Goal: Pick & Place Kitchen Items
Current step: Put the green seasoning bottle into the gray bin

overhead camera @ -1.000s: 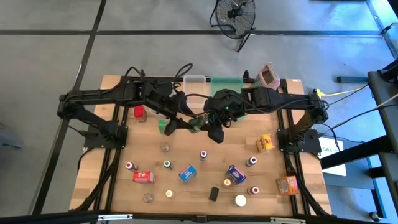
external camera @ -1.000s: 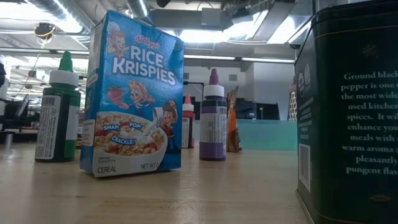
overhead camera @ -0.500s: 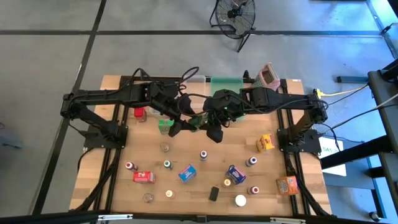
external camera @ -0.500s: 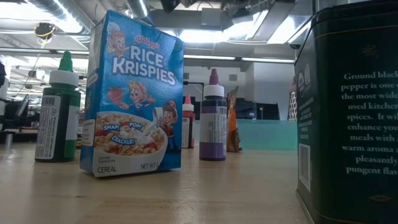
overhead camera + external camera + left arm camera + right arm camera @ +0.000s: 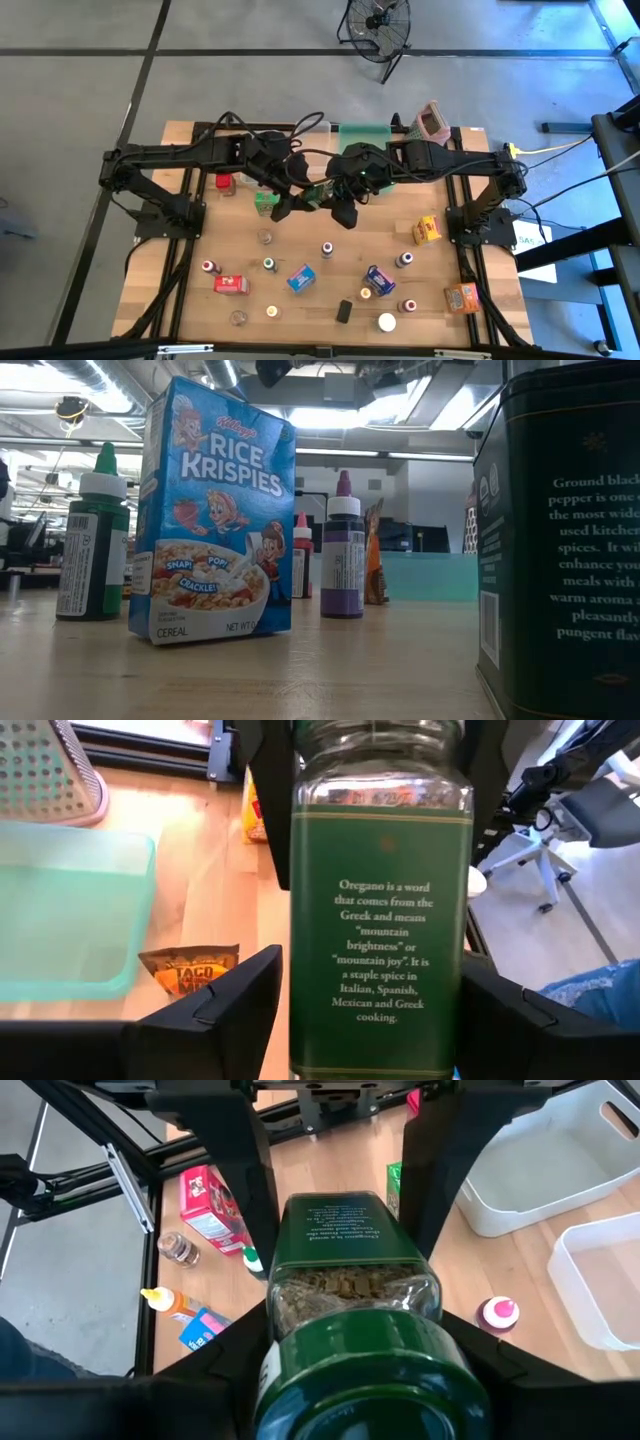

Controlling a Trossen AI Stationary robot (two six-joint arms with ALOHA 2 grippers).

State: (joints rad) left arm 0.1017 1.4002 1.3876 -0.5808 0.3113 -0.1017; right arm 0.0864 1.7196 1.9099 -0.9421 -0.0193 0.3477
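- Above the middle of the table (image 5: 440,270), the two arms meet tip to tip with a green oregano jar (image 5: 380,920) between them, off the wood and clear of everything lying there.
- Right gripper (image 5: 355,1330): clamped on the jar at the cap end, with the jar's body pointing away from that wrist.
- Left gripper (image 5: 370,990): set around the jar's other end, close on both sides. I cannot tell whether it is pressing on the glass or only standing beside it.
- This reads as a hand-over between the arms, with only the right side's hold certain.
- Main risk: the right side lets go before the left has a firm hold. The jar would then fall onto the wood, roll, and knock the small bottles and food boxes standing below.
- Second risk: smooth glass held near one end could swing or slip once only one arm carries it.
- Third risk: if both arms clamp and one pulls away, the jar could twist out of line or be wrenched free.
- The green tray (image 5: 60,910) and the clear bins (image 5: 540,1170) lie near; a tilted jar could catch a rim on the way in.
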